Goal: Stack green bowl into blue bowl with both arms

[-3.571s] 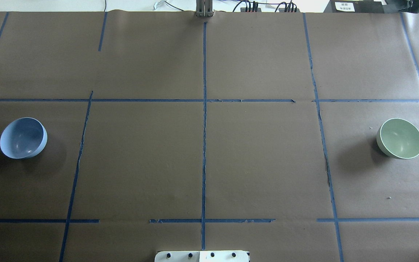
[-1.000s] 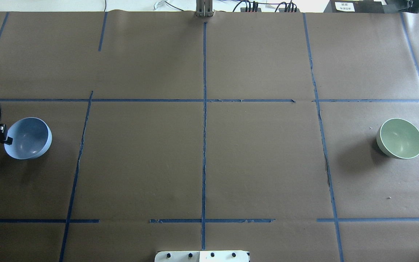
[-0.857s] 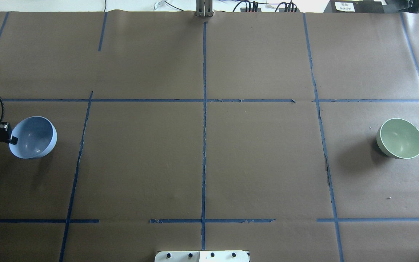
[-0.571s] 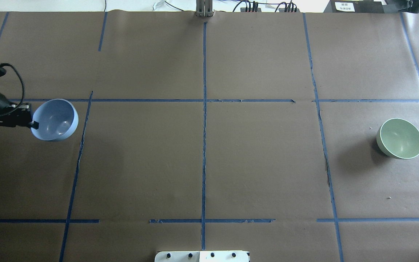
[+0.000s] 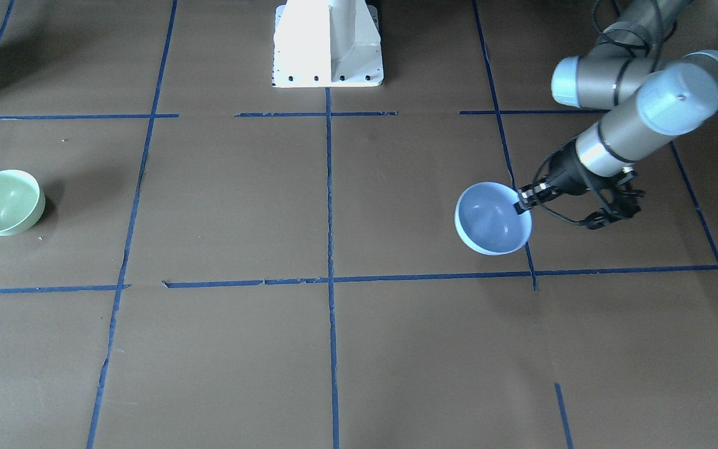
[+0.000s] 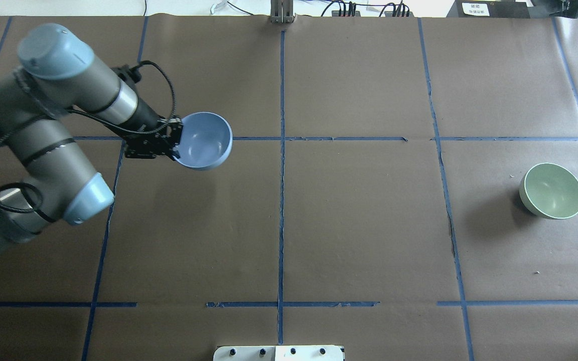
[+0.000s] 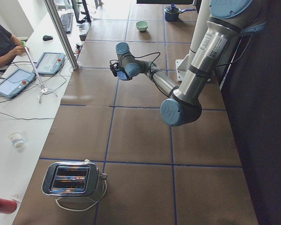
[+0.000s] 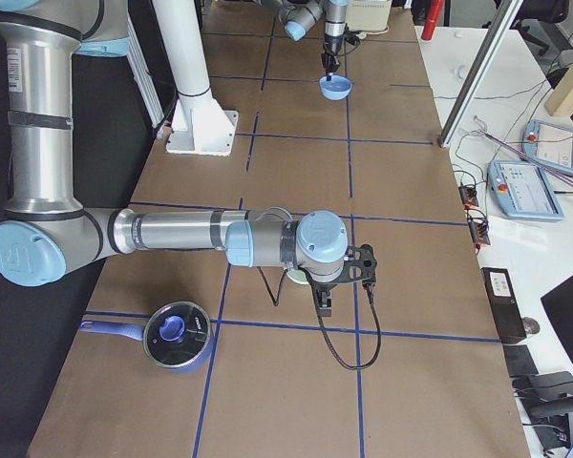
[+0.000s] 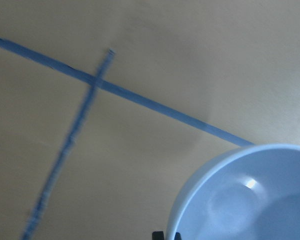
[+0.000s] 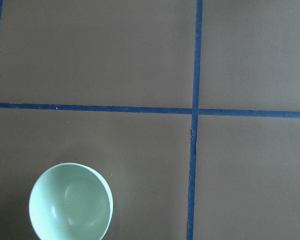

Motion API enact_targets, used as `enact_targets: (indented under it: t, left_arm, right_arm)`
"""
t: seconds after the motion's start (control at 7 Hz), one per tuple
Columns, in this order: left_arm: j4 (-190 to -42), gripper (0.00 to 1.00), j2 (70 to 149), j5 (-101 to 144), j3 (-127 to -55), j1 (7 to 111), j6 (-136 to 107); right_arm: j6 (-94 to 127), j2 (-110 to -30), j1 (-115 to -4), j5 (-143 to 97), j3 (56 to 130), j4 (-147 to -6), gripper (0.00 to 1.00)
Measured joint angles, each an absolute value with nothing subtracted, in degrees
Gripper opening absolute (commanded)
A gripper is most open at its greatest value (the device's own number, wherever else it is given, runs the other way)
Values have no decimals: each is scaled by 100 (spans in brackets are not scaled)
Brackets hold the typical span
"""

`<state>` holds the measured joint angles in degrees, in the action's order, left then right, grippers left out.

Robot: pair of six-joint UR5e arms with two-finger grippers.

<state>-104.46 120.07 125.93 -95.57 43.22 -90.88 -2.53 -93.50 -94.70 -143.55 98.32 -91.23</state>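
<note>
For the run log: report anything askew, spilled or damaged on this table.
Nothing spilled or broken. The blue bowl hangs above the table, pinched at its rim by the left gripper; the green bowl sits upright. Only the blue tape grid looks worn: ragged edges and gaps between strips.

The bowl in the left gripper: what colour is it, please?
The bowl is pale periwinkle blue, clearest in the overhead exterior view.

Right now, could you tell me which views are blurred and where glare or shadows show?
Left wrist view: tape lines smeared, a glint inside the blue bowl. Overhead view: moving left arm blurred, the green bowl casting a soft shadow to its left. Right wrist view: sharp, sheen inside that bowl.
</note>
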Motion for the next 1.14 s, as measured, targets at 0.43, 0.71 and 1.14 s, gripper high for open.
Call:
enact_targets:
  t: [0.43, 0.71, 1.14]
  left_arm:
    - [-10256, 0, 12617, 11742, -9383, 3368, -9733]
    - [-10279, 7, 12879, 11553, -9116, 3143, -9829]
    - [-10421, 100, 12958, 11515, -9030, 3088, -9834]
  right_arm:
    - [-241, -9357, -9466, -14366, 9825, -9123, 100]
    - [-226, -9360, -9460, -14373, 9819, -9123, 100]
    - [-220, -9360, -9457, -14378, 9818, -9123, 100]
